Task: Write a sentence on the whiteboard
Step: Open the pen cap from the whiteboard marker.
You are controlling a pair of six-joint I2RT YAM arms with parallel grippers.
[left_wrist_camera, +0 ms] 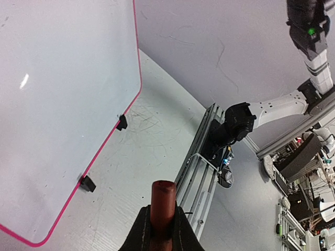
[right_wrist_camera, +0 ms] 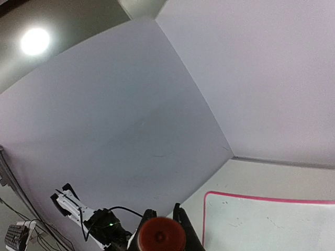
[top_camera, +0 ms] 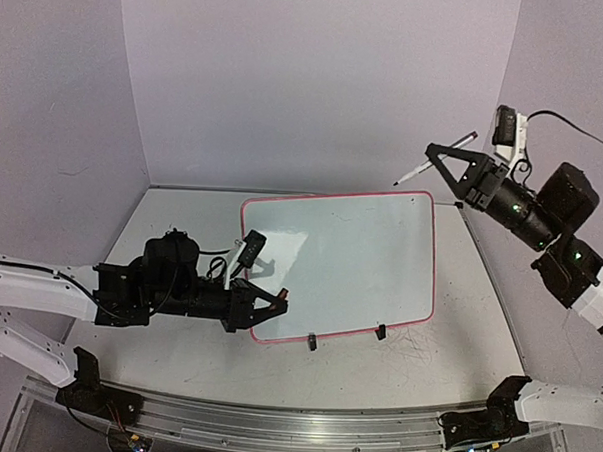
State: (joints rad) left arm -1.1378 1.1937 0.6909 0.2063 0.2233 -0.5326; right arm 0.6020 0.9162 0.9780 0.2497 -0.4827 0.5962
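Note:
The whiteboard (top_camera: 340, 263) stands propped up on the table, white with a red-pink rim and two black clips (top_camera: 313, 340) on its near edge. No sentence shows on it, only faint specks. My left gripper (top_camera: 280, 305) sits low at the board's near left corner, shut on a dark red marker cap (left_wrist_camera: 162, 201). The board (left_wrist_camera: 63, 104) fills the left of the left wrist view. My right gripper (top_camera: 443, 157) is raised high above the board's far right corner, shut on a thin marker (top_camera: 432, 160) with its tip pointing down-left. The marker's red round end (right_wrist_camera: 161, 236) shows in the right wrist view.
Faint grey scribbles (top_camera: 417, 341) mark the tabletop near the board's right clip. An aluminium rail (top_camera: 303, 426) runs along the near edge with both arm bases on it. Grey-lilac walls close the back and sides. A cable loops beside my left wrist (top_camera: 215, 267).

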